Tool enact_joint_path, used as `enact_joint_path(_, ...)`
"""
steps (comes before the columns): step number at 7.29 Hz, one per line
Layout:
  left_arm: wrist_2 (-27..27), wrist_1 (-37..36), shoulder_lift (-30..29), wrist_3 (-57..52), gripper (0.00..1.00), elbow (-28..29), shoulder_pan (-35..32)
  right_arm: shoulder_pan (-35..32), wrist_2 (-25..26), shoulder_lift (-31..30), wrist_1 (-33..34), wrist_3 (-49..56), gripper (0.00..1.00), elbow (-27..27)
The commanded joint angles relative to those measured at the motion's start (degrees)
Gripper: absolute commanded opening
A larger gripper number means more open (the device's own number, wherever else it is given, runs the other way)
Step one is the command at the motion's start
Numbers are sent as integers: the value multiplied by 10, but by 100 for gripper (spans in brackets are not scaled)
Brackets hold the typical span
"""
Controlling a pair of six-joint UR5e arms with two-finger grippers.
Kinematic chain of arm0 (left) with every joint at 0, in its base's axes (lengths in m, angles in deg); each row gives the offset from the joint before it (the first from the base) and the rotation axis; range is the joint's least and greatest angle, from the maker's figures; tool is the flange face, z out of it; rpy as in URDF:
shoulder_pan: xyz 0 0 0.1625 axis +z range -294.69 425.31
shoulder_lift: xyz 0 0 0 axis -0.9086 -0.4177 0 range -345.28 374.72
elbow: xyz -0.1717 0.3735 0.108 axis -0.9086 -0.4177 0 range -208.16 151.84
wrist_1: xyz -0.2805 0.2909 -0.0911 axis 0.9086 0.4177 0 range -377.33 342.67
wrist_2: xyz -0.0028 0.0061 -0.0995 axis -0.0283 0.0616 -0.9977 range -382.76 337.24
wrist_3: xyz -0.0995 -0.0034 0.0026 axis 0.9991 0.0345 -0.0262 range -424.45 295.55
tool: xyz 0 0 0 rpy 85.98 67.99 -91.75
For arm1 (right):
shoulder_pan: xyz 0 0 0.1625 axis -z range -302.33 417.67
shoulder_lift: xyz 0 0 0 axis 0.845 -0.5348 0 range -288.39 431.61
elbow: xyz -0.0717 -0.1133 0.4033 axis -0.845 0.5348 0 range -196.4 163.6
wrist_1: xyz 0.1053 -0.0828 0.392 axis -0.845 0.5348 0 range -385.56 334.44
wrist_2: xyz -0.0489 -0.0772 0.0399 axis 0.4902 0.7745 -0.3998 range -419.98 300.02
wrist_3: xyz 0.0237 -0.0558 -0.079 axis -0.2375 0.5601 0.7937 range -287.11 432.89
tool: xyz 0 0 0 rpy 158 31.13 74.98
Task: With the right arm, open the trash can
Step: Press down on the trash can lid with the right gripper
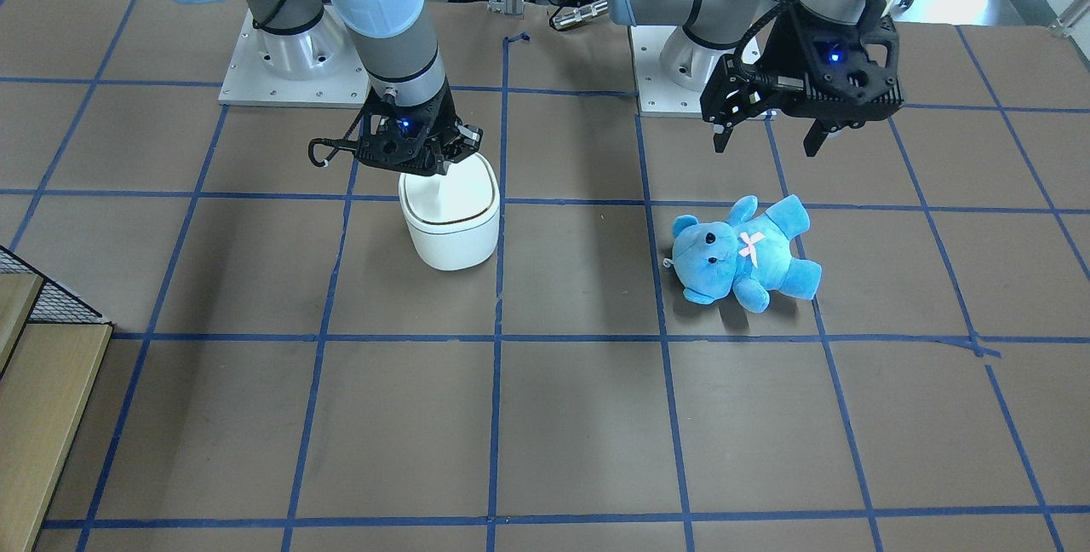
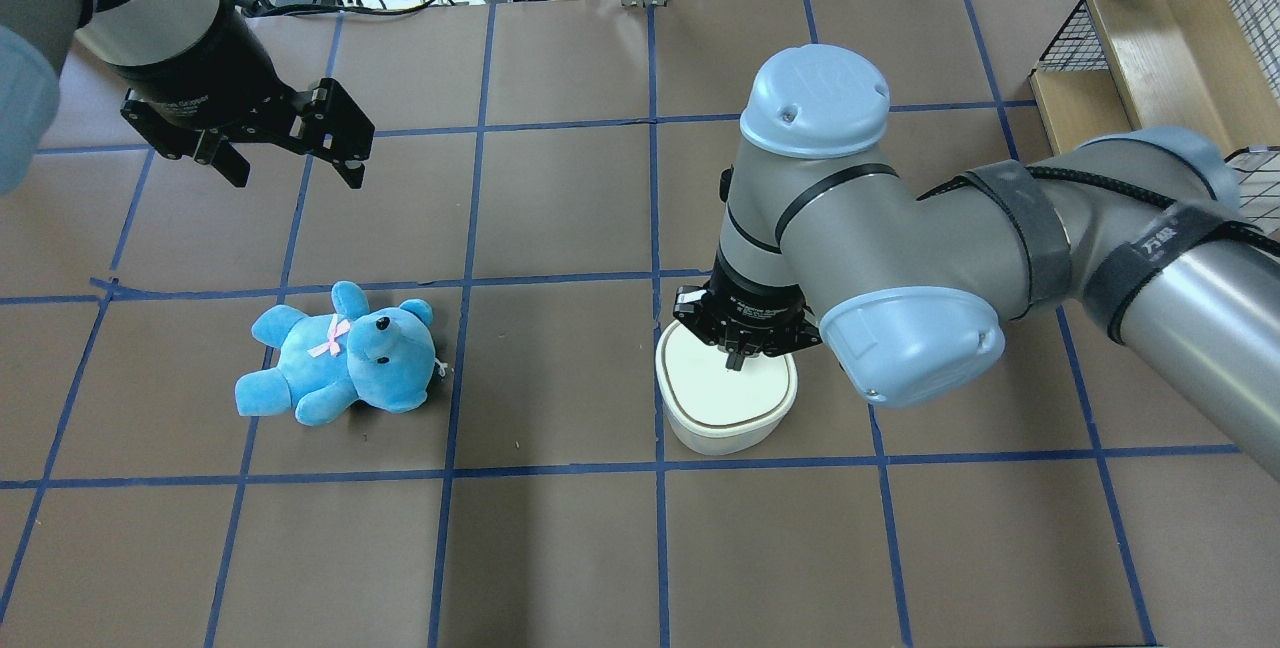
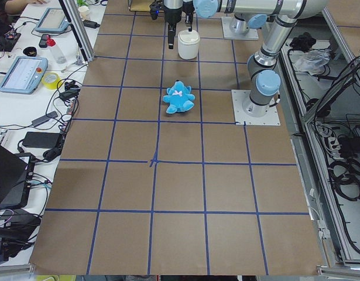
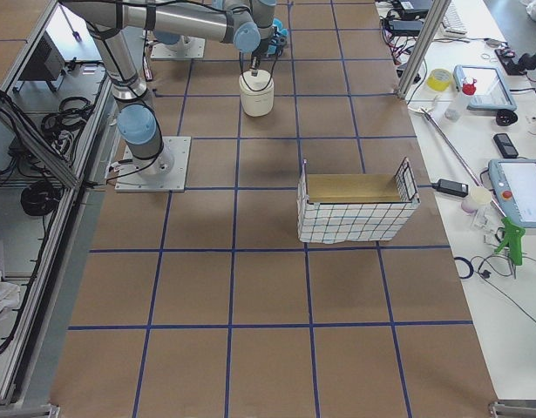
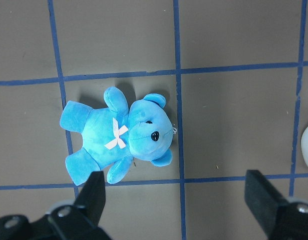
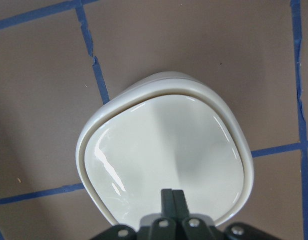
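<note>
The white trash can (image 2: 725, 408) stands on the brown table with its lid down; it also shows in the front view (image 1: 450, 232) and fills the right wrist view (image 6: 164, 150). My right gripper (image 2: 736, 360) points straight down over the robot-side edge of the lid, fingers shut together (image 6: 172, 196) and holding nothing. I cannot tell whether the tips touch the lid. My left gripper (image 2: 295, 171) hangs open and empty above the table, away from the can, with its fingers spread wide in the left wrist view (image 5: 179, 200).
A blue teddy bear (image 2: 340, 353) lies on its back under my left gripper, two tiles to the left of the can in the overhead view. A wire-mesh basket holding a wooden box (image 2: 1150, 38) stands at the far right. Cables and tools lie beyond the far edge.
</note>
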Motion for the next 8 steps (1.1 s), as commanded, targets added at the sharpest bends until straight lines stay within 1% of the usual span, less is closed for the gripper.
enact_joint_path(1,0,0,0,-1,100,0,-1,-1,5,3,8,1,0,-6)
enact_joint_path(4,0,0,0,0,100,0,-1,1,13,3,33,-2,0,-30)
enact_joint_path(8,0,0,0,-1,100,0,-1,4,23,4,36,-14,0,-33)
